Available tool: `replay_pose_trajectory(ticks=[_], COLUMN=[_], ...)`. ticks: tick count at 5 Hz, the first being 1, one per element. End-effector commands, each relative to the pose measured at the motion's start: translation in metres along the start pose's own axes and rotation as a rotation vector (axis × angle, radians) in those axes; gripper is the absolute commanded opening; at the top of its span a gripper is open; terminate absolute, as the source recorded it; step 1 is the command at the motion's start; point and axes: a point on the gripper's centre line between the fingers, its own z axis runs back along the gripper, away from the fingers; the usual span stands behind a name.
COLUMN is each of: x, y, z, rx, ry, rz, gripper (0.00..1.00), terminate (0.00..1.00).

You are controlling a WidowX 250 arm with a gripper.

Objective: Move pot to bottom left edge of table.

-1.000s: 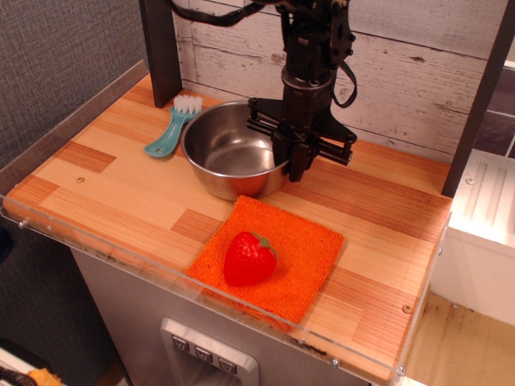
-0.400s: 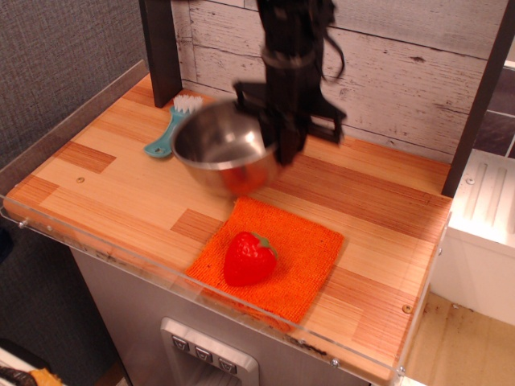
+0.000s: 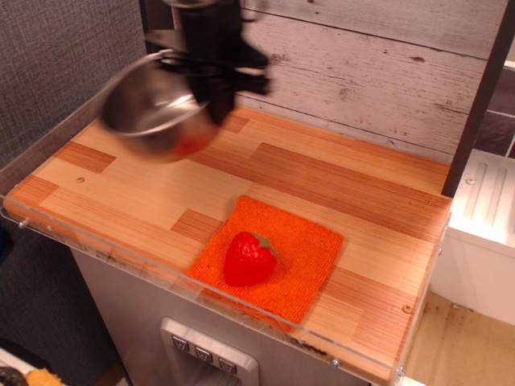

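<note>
- Behind the bench [image 3: 306, 173] I see whitewashed plank boards, and grey fabric walling at nine o'clock.
- My tool [image 3: 216, 95] is motion-blurred and cut off by the top edge; its fingers are clenched on the pot's near rim, at three o'clock of the pot.
- The pot [image 3: 153, 108] hangs tilted above the bench's ten o'clock corner, smeared by blur; whatever lies beneath it is hidden.
- It reads as round, shiny steel with a rolled rim, an orange-red reflection low on its side.
- The bench is striped butcher-block wood with a clear acrylic lip.
- At six o'clock a nubby orange cloth [image 3: 310, 249] carries a glossy red strawberry [image 3: 249, 258].
</note>
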Motion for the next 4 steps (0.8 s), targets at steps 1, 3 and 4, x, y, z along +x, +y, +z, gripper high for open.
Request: replay_pose_trajectory(ticks=[1,3,4], x=[-0.037,-0.032,-0.033], y=[0.047,0.056,0.056], z=[-0.020,-0.048,-0.054], rx=[0.035,0.057,0.065], ry=[0.067,0.110,0.125], rz=[0.030,0.055,0.044], gripper=[0.00,0.00,0.00], terminate=[0.00,0.00,0.00])
